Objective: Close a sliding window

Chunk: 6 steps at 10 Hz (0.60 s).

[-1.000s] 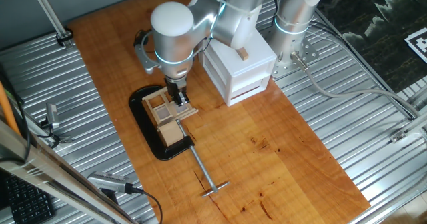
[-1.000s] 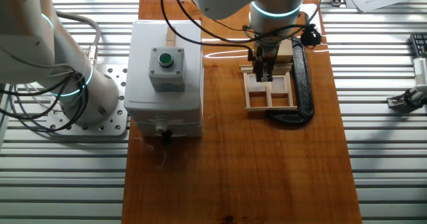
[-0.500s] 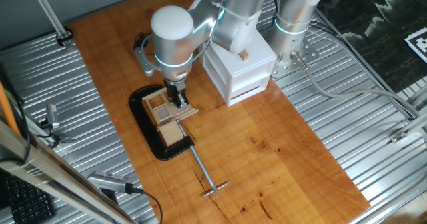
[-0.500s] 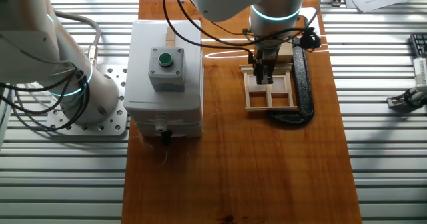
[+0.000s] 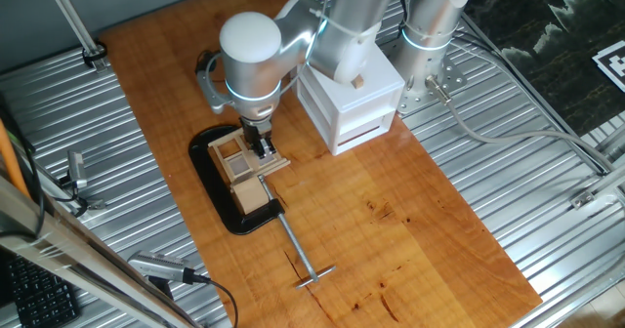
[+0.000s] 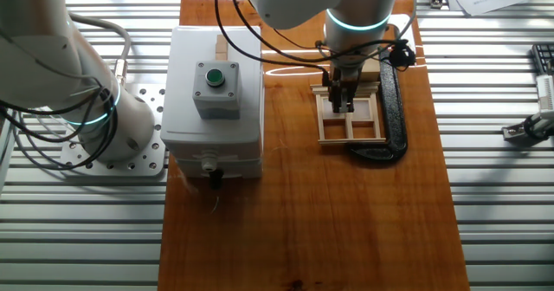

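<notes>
The sliding window [image 6: 351, 118] is a small light-wood frame with a four-pane grid, lying flat beside a black C-clamp on the wooden table. It also shows in one fixed view [image 5: 237, 164], beside the clamp. My gripper [image 6: 342, 102] points straight down onto the far half of the grid, with its fingers close together and their tips at the sash's bars. In one fixed view the gripper [image 5: 262, 145] sits at the window's right edge. Whether the tips clasp a bar is hidden.
A white box with a green button [image 6: 215, 76] stands left of the window, and also shows in one fixed view [image 5: 350, 99]. A metal rod with a T-handle [image 5: 301, 255] sticks out from the clamp toward the front. A second arm's base [image 6: 104, 122] stands beside the box.
My gripper has lowered slightly toward the window grid. The frame and clamp have not visibly moved.
</notes>
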Tool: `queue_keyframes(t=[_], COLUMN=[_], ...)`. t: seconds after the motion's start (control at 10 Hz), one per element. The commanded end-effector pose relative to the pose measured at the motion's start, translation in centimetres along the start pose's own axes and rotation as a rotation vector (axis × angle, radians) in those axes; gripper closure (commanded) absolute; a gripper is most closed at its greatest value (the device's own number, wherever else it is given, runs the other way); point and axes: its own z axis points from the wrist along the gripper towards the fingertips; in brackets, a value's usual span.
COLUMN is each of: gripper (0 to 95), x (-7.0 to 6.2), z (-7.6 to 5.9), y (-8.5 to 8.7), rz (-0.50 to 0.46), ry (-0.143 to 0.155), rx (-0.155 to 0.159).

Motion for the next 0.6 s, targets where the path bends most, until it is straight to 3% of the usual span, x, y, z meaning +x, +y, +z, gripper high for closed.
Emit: queue_keyframes(t=[0.1, 0.6], gripper=[95.0, 95.0], x=[0.23, 0.76], z=[-0.23, 0.01], y=[-0.05, -0.12], rz=[-0.002, -0.005], ry=[0.004, 0.002], rx=[0.0, -0.001])
